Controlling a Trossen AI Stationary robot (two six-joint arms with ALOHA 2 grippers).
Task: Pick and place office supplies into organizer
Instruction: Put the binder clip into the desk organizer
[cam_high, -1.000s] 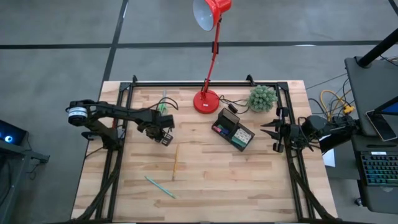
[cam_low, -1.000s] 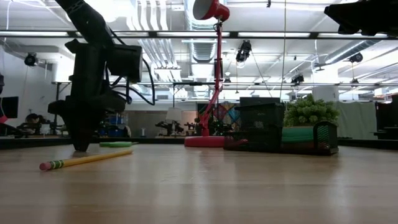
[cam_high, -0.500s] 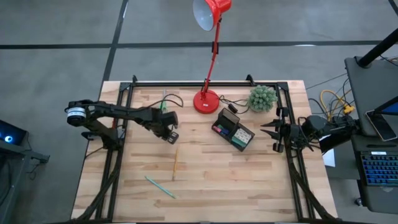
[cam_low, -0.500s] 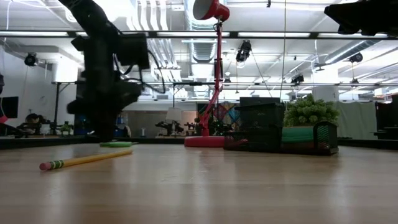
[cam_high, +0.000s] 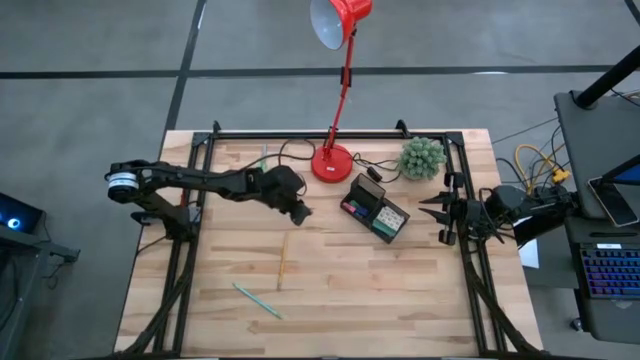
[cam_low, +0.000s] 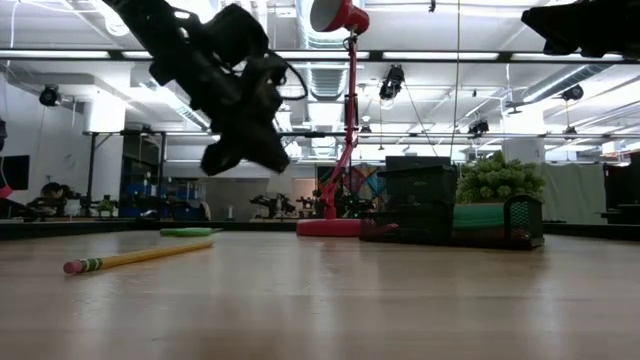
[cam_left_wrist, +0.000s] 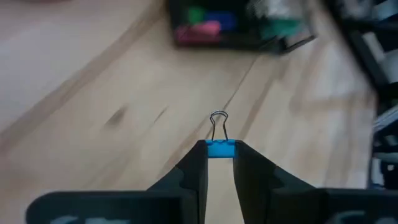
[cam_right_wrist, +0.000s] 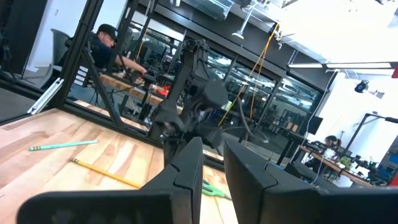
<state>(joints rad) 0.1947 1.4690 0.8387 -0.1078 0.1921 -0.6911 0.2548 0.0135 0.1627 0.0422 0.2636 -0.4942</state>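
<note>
Toward the tabletop's (cam_high: 400, 290) far edge, right of centre: organizer (cam_high: 378, 209) set askew, compartments partly filled. Left pincer (cam_high: 300, 212) hangs in the air just left of it, pinching a blue binder clip (cam_left_wrist: 220, 148) by its body, wire loop forward, probably for dropping in. Right pincer (cam_high: 441, 222) waits at the right edge, fingers nearly together, empty. Yellow pencil (cam_high: 282, 260) lies mid-tabletop; teal pen (cam_high: 257, 300) nearer the front.

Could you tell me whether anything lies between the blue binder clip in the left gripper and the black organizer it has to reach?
Nothing visible does. The left gripper holds the blue binder clip above bare table, and the organizer lies just ahead. The red lamp base sits off to one side of that path.
</note>
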